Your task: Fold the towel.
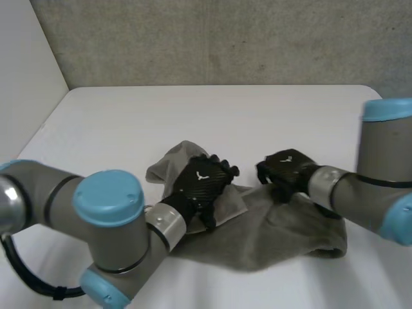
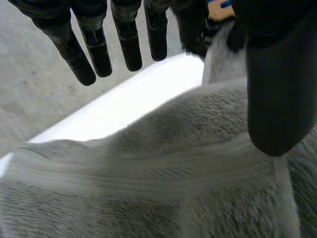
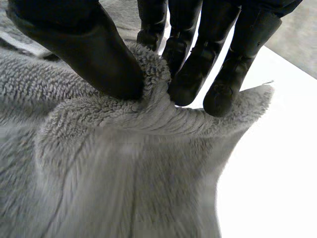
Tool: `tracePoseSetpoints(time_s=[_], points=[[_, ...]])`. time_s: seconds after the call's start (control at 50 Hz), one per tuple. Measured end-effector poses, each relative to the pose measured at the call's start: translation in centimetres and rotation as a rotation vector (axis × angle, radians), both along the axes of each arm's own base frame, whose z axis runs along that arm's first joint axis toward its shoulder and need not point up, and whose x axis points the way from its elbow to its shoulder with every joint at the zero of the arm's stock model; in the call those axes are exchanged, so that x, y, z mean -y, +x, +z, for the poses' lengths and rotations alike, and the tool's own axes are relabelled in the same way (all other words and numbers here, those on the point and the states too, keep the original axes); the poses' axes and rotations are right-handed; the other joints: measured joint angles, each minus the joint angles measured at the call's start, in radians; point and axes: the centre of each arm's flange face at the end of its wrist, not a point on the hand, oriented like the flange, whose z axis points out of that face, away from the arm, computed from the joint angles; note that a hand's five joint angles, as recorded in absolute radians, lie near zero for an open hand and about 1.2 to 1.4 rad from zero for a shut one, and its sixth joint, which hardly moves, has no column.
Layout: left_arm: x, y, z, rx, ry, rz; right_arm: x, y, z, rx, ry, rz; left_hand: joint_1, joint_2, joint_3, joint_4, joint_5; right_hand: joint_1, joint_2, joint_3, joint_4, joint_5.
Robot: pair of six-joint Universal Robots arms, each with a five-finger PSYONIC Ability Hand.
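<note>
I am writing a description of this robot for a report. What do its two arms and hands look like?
The left arm and right arm are thick grey tubes with round light-blue joint caps and a silver wrist ring. The left hand and right hand are black, each with a small white mark on its back.

Light falls soft and even over my white table [image 1: 212, 109], and the grey towel [image 1: 277, 232] lays only a faint shade along its near edge. Beyond my left hand [image 2: 128, 44] the tabletop glares to plain white. Creases pinched under my right hand [image 3: 84, 49] turn dim.
</note>
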Motion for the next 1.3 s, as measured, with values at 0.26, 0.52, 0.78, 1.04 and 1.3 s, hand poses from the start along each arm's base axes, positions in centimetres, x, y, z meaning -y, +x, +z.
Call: tracePoseSetpoints(time_s=[0.26, 0.52, 0.78, 1.04, 1.3], points=[[0.1, -3.5, -1.8, 0.077, 0.076, -0.054, -2.9, -4.7, -1.3, 0.073, 0.072, -0.022, 0.143, 0.139, 0.142, 0.141, 0.133, 0.001, 0.000, 0.000, 0.000, 0.000], [1.4, -4.6, -2.0, 0.181, 0.026, -0.060, -2.5, -6.2, -2.0, 0.090, 0.044, -0.062, 0.989, 0.996, 1.012, 0.992, 0.970, 0.003, 0.000, 0.000, 0.001, 0.000], [5.5, -3.2, 5.8, 0.131, -0.185, 0.194, 0.0, -6.1, 0.6, 0.106, -0.066, -0.063, 1.016, 1.088, 1.121, 1.087, 1.046, 0.003, 0.000, 0.000, 0.003, 0.000], [8.0, 1.4, 9.3, 0.105, -0.200, 0.332, 1.1, -5.8, 3.1, 0.071, -0.167, -0.035, 0.992, 1.016, 1.024, 1.015, 1.006, 0.003, 0.000, 0.000, 0.004, 0.000], [6.5, 4.0, 4.8, 0.194, -0.048, 0.345, 0.4, -5.8, -0.2, -0.036, -0.056, 0.027, 0.708, 0.708, 0.714, 0.713, 0.705, 0.004, 0.007, 0.000, 0.004, 0.000]])
